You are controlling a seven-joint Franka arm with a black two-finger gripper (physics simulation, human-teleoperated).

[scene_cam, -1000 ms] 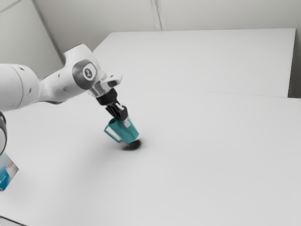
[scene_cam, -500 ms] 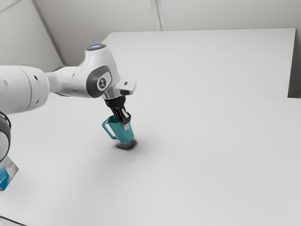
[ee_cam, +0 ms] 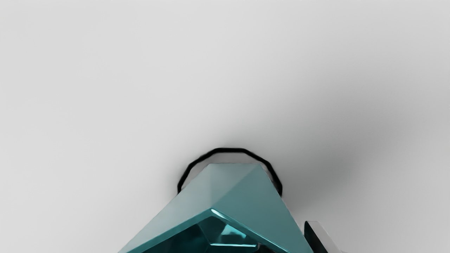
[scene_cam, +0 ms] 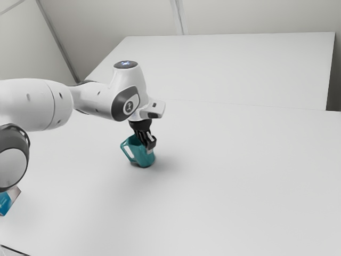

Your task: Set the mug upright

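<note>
The teal faceted mug [scene_cam: 139, 157] stands close to upright, mouth up, its base at or just above the table; whether it touches cannot be told. Its handle points toward the exterior view's left. My gripper [scene_cam: 147, 143] comes down on the mug's rim on the side away from the handle, shut on the wall. In the wrist view the mug [ee_cam: 242, 189] shows its open mouth and outer facets, with a dark outline around its base. One finger of the gripper [ee_cam: 286, 244] is outside the wall, and a dark bit of the other shows inside the mouth.
The white table [scene_cam: 224, 176] stretches around the mug. A blue and white box [scene_cam: 7, 201] lies at the exterior view's left edge, below the arm. A pale raised panel [scene_cam: 229, 69] stands behind the table.
The mug has turned from a strong tilt to nearly upright and come down, its dark shadow now meeting its base. The arm has swung toward the exterior view's right, the hand now more vertical.
</note>
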